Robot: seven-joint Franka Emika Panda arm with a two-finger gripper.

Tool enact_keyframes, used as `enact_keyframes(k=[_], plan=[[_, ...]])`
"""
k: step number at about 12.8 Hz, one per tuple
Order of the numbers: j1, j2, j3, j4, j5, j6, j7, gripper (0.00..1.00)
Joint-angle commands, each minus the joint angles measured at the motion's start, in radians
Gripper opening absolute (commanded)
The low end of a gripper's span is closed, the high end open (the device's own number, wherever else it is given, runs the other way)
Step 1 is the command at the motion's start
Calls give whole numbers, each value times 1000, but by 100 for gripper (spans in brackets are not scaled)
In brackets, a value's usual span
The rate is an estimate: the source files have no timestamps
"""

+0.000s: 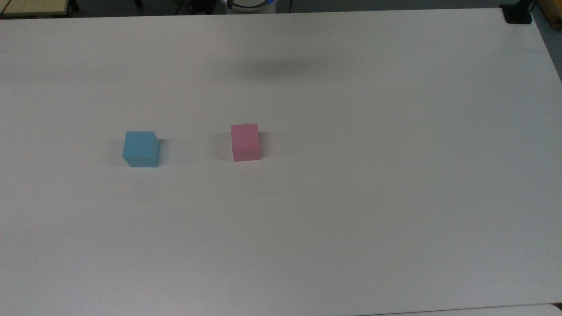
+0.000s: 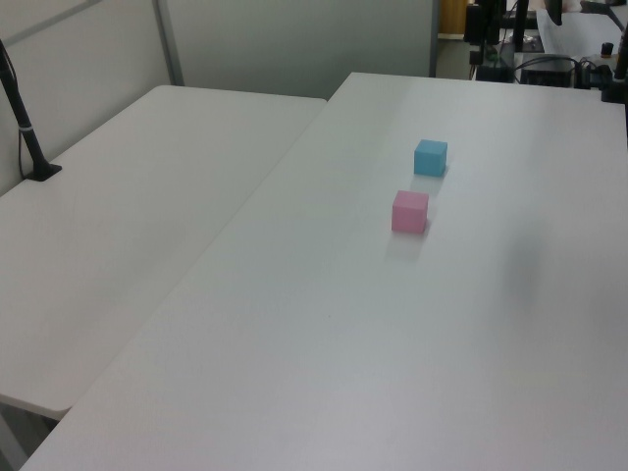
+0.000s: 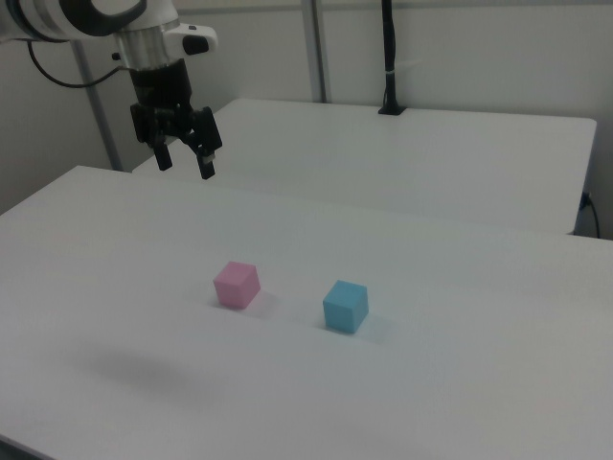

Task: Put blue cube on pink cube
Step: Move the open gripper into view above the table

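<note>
Blue cube (image 3: 345,306) and pink cube (image 3: 236,285) sit apart on table (image 3: 460,383); pick not begun
Gripper (image 3: 185,161) hangs high, fingers spread, empty; next move calls for descent over blue cube

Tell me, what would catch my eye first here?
Two small cubes on a bare white table: a blue cube and a pink cube, side by side but apart, blue toward the top view's left. In the right view, the robot's black gripper hangs open, high above the table, holding nothing.
</note>
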Motion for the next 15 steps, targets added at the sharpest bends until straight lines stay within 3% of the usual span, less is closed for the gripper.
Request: enact_keyframes(k=[1,9,15], plan=[[-1,-8,-2,-2,11,-22,-21,100],[-7,-8,-4,0,11,-24,-23,100],[-133,-4,-8,13,15,-16,-208,100]])
